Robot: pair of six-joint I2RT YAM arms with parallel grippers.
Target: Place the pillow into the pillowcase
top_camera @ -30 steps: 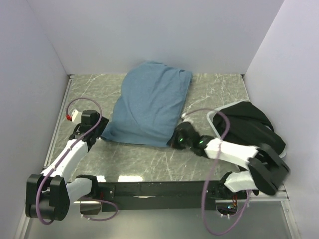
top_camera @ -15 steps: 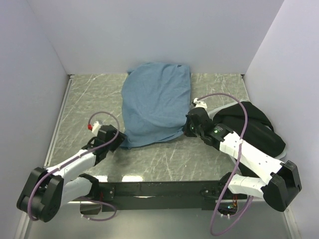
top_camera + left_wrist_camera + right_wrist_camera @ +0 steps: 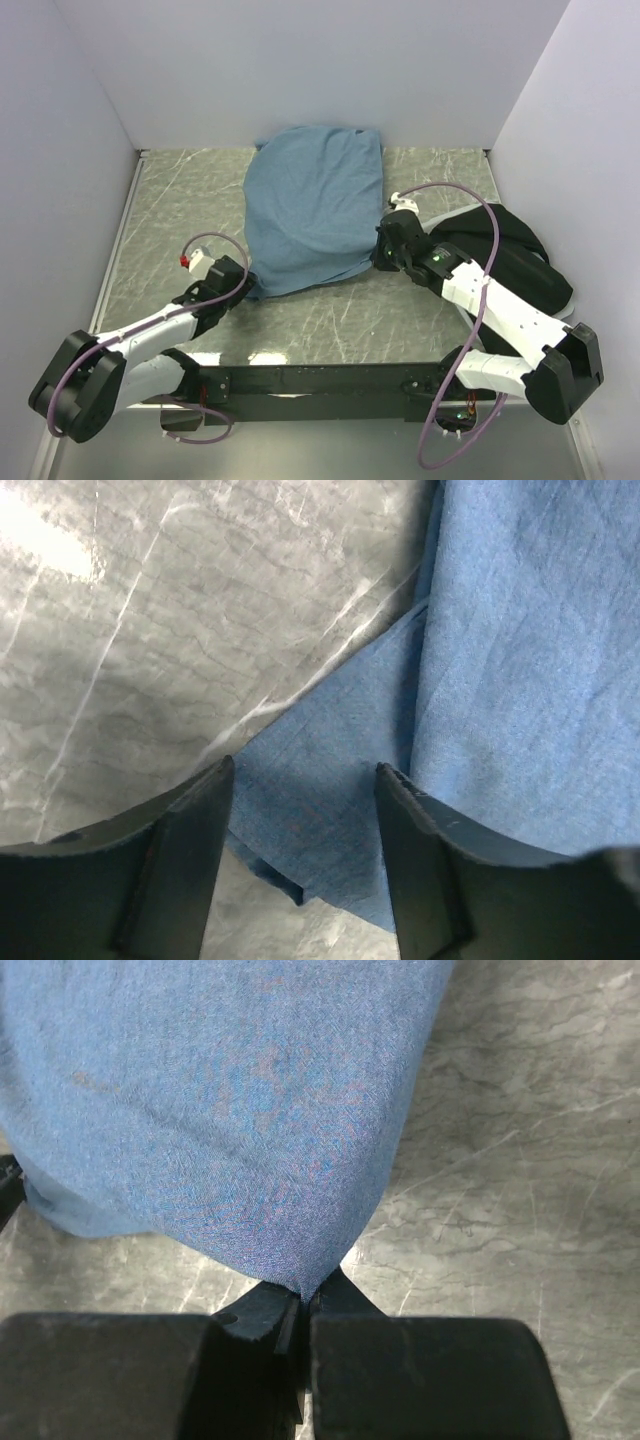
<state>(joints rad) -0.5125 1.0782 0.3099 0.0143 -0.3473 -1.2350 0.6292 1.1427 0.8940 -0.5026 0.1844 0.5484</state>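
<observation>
Closing stage, I judge: the plump pillowcase (image 3: 315, 210) lies mid-table (image 3: 170, 200), the pillow probably inside (none shows), the right gripper (image 3: 300, 1305) pinching its near-right corner, while the left gripper (image 3: 305, 770) gapes astride the near-left flap, which needs clamping next.

Matt, finely woven blue cloth pillowcase (image 3: 315, 215) on a glossy, smooth grey marble-look table (image 3: 180, 200)

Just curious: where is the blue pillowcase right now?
From above, the pillowcase lies centrally near the back wall, between the left tool and the right tool, which pinches its near corner.
</observation>
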